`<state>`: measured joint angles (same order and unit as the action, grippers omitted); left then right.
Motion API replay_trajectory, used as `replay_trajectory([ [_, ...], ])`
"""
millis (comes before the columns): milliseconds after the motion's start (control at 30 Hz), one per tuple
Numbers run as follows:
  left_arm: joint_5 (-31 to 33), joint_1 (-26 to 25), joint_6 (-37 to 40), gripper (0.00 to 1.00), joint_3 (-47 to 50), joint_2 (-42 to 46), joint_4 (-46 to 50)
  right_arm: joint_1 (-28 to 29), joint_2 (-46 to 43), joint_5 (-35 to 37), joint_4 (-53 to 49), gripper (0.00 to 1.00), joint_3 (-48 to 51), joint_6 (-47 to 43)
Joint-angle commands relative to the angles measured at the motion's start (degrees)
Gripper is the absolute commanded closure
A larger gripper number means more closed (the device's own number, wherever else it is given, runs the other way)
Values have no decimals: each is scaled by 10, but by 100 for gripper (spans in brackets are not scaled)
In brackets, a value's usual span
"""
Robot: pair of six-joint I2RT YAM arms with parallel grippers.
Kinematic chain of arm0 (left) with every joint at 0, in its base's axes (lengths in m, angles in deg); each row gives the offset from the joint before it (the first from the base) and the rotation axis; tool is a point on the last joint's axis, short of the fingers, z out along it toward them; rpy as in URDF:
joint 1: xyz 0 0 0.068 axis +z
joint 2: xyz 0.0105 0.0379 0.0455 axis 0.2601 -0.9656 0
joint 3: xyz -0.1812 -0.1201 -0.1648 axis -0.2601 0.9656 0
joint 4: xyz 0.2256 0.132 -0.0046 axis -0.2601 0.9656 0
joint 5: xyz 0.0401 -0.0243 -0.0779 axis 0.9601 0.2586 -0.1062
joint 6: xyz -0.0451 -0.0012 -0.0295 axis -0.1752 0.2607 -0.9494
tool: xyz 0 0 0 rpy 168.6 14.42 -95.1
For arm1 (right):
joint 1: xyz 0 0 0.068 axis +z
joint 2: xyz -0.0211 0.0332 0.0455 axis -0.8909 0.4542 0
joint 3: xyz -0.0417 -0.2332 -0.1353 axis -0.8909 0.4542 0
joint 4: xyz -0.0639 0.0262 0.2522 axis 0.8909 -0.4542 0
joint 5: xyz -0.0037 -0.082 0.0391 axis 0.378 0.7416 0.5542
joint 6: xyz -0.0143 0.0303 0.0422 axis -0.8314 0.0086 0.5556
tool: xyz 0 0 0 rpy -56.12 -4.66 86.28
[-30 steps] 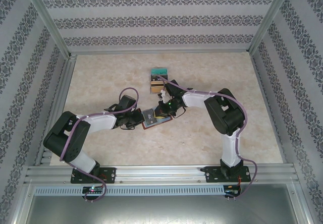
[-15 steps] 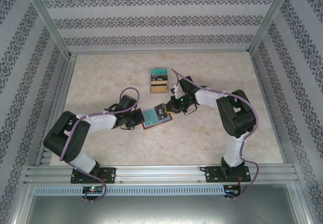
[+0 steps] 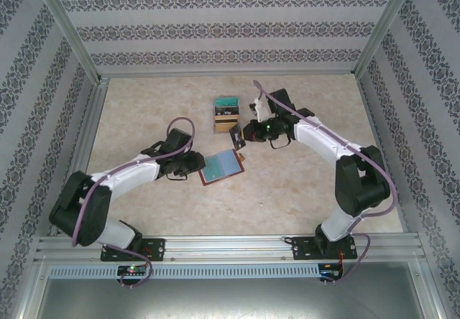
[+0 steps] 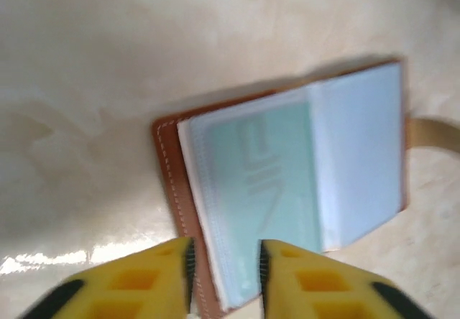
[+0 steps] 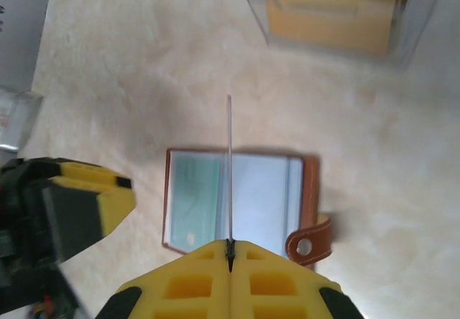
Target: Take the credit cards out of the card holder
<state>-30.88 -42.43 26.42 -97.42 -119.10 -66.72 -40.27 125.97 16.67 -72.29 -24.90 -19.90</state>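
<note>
Pale, stone-look desk (image 3: 144, 125) makes the floor of a box with flowery wallpaper walls (image 3: 230, 31).

The left claw (image 4: 224, 261) is partly open. Its two yellow fingers (image 4: 169, 279) stand one on each side of the near edge of the open brown leather card holder (image 4: 167, 182). The holder lies flat on the desk right in front of this claw. I cannot tell if the fingers touch it. The holder's blue-grey see-through pages (image 4: 359, 154) face up, and a pale green card (image 4: 259, 182) sits inside one page. A brown snap tab (image 4: 431, 133) sticks out on the side far from the left claw.

The right claw (image 5: 230, 246) is shut tight on a thin credit card (image 5: 230, 161). The card sticks straight out from the claw's tips and shows edge-on, like a thin line. Looking along this claw, the open holder lies on the desk behind the card. From above, the right claw is past the holder's far corner and apart from it. It is just beside a small stepped stack with a teal top (image 3: 226, 113). The holder lies between the two claws.
</note>
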Motion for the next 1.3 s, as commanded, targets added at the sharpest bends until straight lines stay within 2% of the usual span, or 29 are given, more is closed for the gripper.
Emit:
replay_trajectory([
  [0,50,4,13,41,-25,60,70,18,-13,104,-48,100,-67,-97],
  [67,61,9,17,28,-32,90,92,32,4,157,-71,100,-114,-138],
  [100,64,10,19,25,-34,102,99,38,14,177,-77,100,-134,-161],
  [167,73,12,22,22,-40,132,119,55,29,211,-72,100,-162,-216],
  [200,79,12,23,17,-41,145,129,63,34,229,-62,100,-167,-244],
  [267,91,13,26,16,-42,174,146,81,46,269,-40,100,-178,-309],
  [433,122,15,30,0,-35,244,188,99,102,306,-51,100,-242,-425],
  [567,140,16,29,1,-28,292,222,114,138,360,-29,100,-263,-517],
  [900,152,16,28,0,-42,338,300,124,203,407,-12,100,-278,-698],
  [1067,151,17,31,0,-55,339,324,125,226,428,19,100,-274,-742],
  [1267,151,17,32,0,-64,337,337,126,261,436,35,100,-279,-747],
])
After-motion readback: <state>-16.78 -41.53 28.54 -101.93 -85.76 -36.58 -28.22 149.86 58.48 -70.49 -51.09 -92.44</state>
